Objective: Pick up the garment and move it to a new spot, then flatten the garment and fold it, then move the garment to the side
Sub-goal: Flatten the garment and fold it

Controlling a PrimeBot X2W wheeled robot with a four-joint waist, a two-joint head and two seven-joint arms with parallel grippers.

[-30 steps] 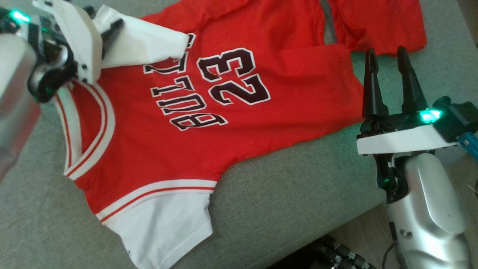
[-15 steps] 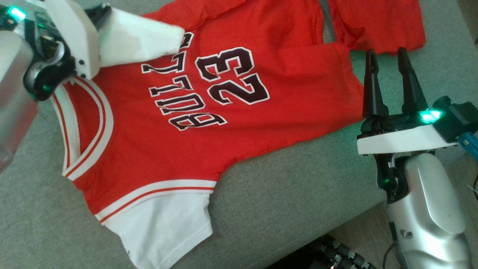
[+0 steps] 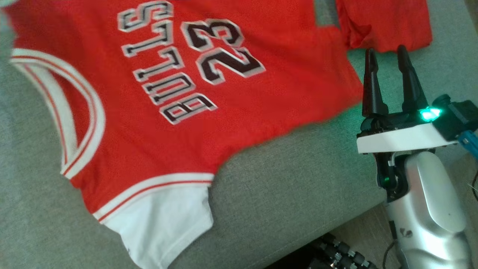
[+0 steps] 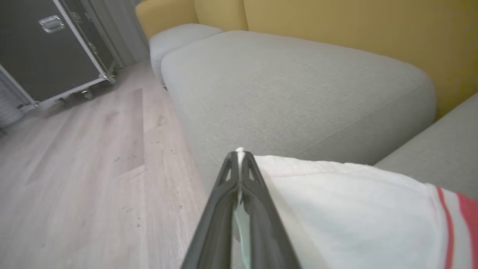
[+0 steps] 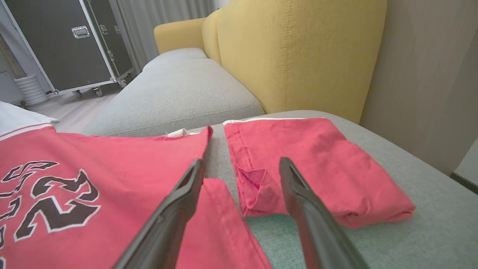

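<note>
Left gripper [image 4: 239, 152]: just clamped shut on white sleeve [image 4: 336, 209] of Bulls jersey [image 3: 224, 123]; pickup begun
Right gripper [image 3: 385, 52]: spread wide; empty; jersey just beside it

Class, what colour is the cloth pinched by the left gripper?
White sleeve, best seen in the left wrist view.

Seating: grey fabric sofa cushions [image 4: 298, 86], rounded at the edges
Backrest [image 5: 298, 56]: mustard-yellow upholstery with stitched seams
Floor [image 4: 93, 168]: pale wood planks
Storage: black flight case [image 5: 56, 48], metal-edged, on castors
Curtain [image 5: 164, 11]: grey, behind the case
Wall [image 5: 422, 74]: beige, beside the backrest
</note>
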